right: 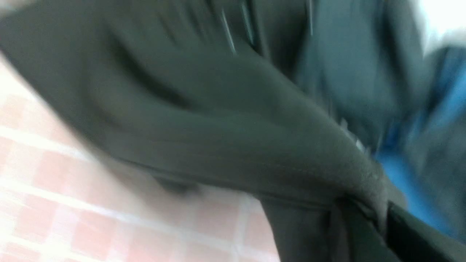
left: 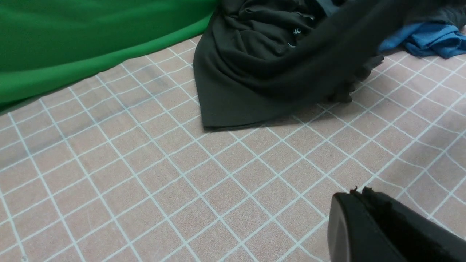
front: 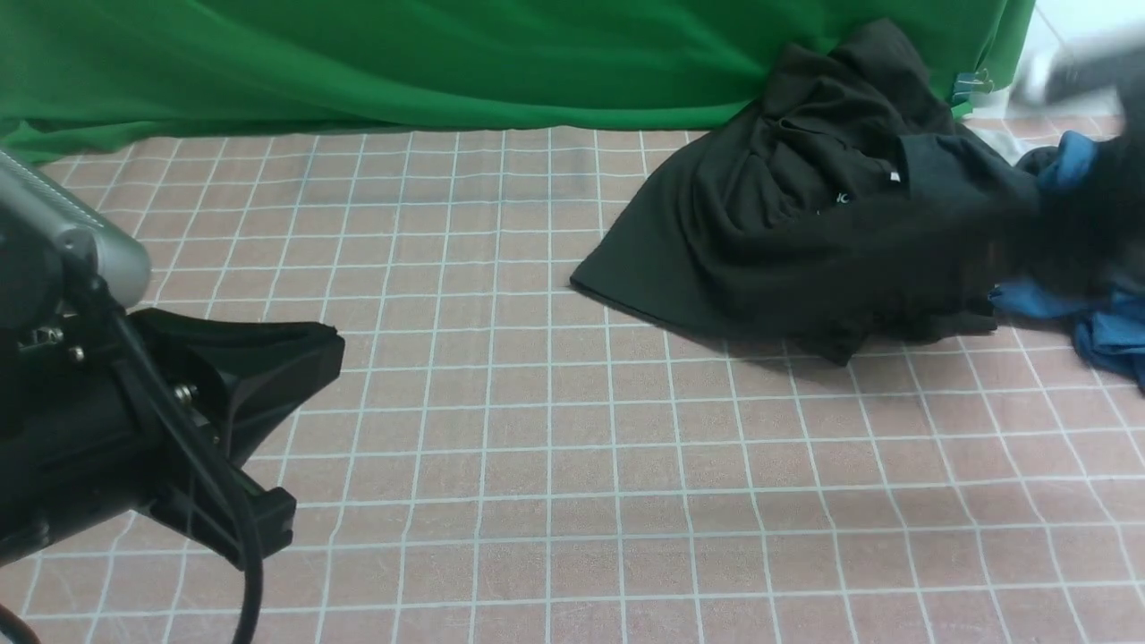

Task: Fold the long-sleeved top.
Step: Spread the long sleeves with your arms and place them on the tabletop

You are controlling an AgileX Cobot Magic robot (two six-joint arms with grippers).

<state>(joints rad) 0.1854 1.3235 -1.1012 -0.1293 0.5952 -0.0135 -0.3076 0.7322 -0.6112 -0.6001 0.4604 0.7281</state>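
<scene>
**Q:** Where does the long-sleeved top (front: 760,241) lie?

**A:** It lies crumpled at the far right of the surface (front: 537,465), which is covered in pink cloth with a white grid. Its far side is heaped against the green backdrop (front: 402,63). Its hem (front: 666,300) lies flat, a straight edge slanting toward the near right and ending in a bunched corner. A blue garment (front: 1109,335) touches the top on the right.

**Q:** And the hands?

**A:** The right hand (right: 366,222) is clamped on a fold of the top's black fabric at the right edge of the scene. A band of cloth stretches from the heap to it, lifted off the surface, and that side is motion-blurred. The left hand (left: 358,194) sits at the near left with its tips pressed together, well apart from the top.

**Q:** How much open room is there?

**A:** Open grid spreads leftward from the hem and out to the near edge, between the left hand and the top.
</scene>
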